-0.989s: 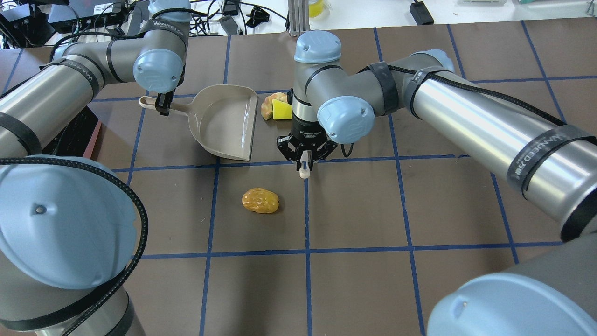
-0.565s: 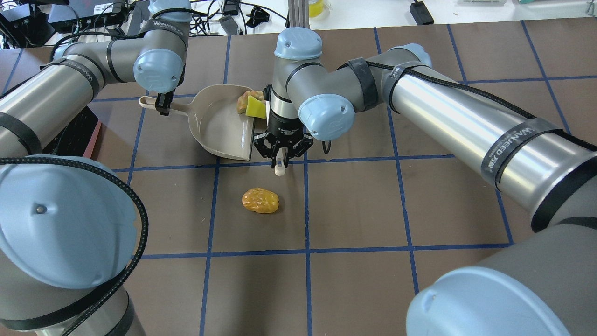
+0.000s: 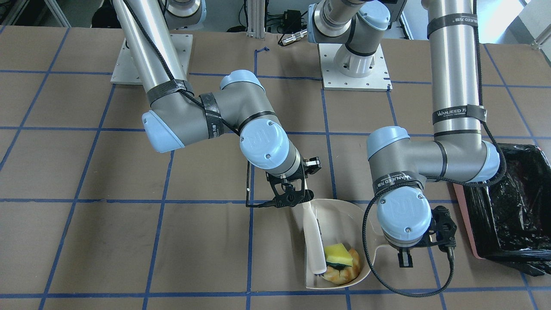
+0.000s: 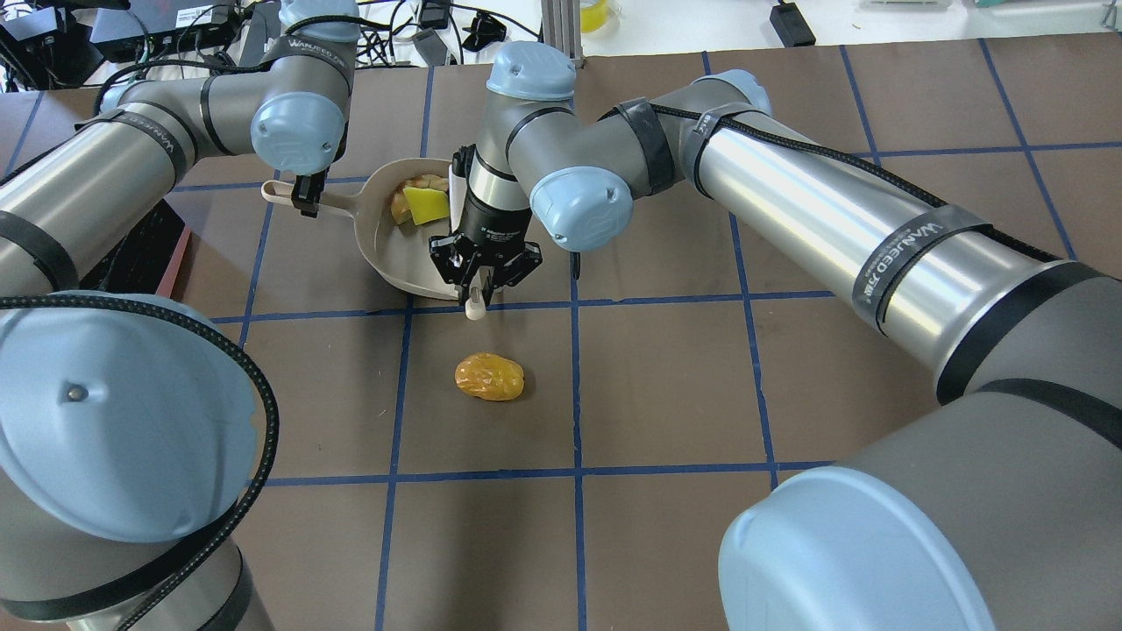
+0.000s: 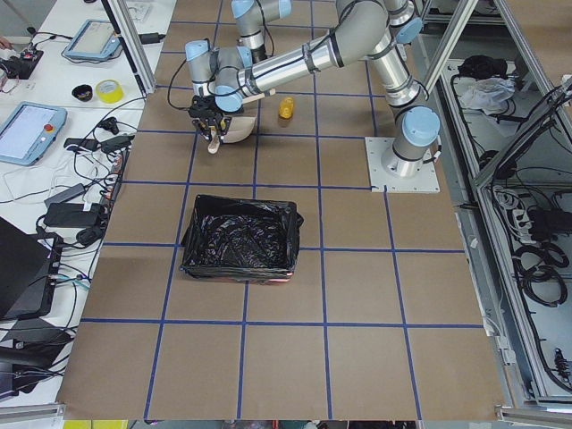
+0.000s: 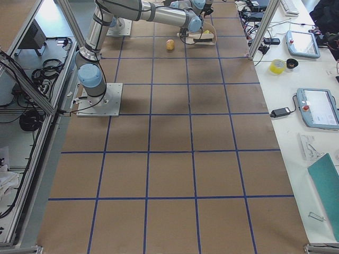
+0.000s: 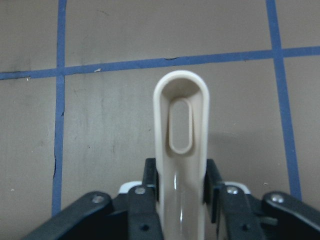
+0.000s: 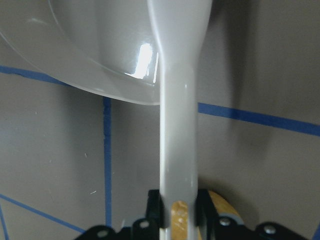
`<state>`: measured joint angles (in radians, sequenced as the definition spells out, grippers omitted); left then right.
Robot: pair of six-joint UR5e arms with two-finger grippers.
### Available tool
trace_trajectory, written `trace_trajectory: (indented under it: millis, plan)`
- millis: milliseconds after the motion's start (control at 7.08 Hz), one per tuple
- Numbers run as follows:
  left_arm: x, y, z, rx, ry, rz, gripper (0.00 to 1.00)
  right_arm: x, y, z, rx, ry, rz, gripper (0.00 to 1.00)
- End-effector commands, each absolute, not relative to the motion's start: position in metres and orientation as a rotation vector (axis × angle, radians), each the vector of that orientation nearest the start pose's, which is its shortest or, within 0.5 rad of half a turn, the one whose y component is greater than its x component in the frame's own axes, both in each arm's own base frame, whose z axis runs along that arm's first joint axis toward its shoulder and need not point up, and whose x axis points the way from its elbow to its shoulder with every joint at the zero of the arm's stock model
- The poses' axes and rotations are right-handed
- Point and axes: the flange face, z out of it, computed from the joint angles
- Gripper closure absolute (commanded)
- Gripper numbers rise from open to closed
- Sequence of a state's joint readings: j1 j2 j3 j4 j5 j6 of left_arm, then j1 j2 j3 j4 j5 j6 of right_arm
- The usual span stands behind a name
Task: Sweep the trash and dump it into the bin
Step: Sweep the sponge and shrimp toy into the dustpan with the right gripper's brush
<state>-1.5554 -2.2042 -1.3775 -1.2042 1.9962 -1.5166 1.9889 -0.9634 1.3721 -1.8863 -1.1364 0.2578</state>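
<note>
My left gripper (image 4: 304,203) is shut on the handle (image 7: 181,130) of the beige dustpan (image 4: 394,254), which rests on the table. My right gripper (image 4: 478,294) is shut on a white sweeper (image 3: 313,241) whose blade stands across the dustpan's mouth. The yellow sponge wedge (image 4: 425,206) and the croissant-like piece (image 4: 405,194) lie inside the dustpan, against its back wall; they also show in the front view, sponge (image 3: 338,255) on croissant (image 3: 344,272). The golden-brown lump (image 4: 489,377) lies alone on the table, nearer the robot than the dustpan. The black-lined bin (image 3: 516,206) stands to my left.
The bin (image 5: 239,237) stands on the table beyond my left arm, its edge just showing in the overhead view (image 4: 171,254). The brown table (image 4: 666,394) carries a blue tape grid. Cables and devices lie past the far edge.
My right gripper has moved left with the sweeper and pushed the sponge and croissant piece from the table into the dustpan. The left gripper, dustpan and golden-brown lump have stayed put.
</note>
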Motion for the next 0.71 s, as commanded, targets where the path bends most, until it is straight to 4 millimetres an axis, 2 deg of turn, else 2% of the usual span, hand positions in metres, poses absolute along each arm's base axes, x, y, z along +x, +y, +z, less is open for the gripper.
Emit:
trace_trajectory:
  millis: [0,141,424,565]
  plan:
    - [-0.082,-0.700,0.241,-1.907,2.012,-0.324,1.00,0.440,-0.566,0.260,-0.183,2.765,0.316,1.00]
    - [-0.086,-0.700,0.241,-1.931,2.030,-0.298,1.00,0.423,-0.560,0.260,-0.187,2.920,0.363,1.00]
    - [-0.086,-0.700,0.243,-1.935,2.035,-0.301,1.00,0.405,-0.540,0.283,-0.162,3.000,0.485,1.00]
    - [-0.086,-0.699,0.244,-1.935,2.035,-0.301,1.00,0.392,-0.529,0.290,-0.089,3.079,0.512,1.00]
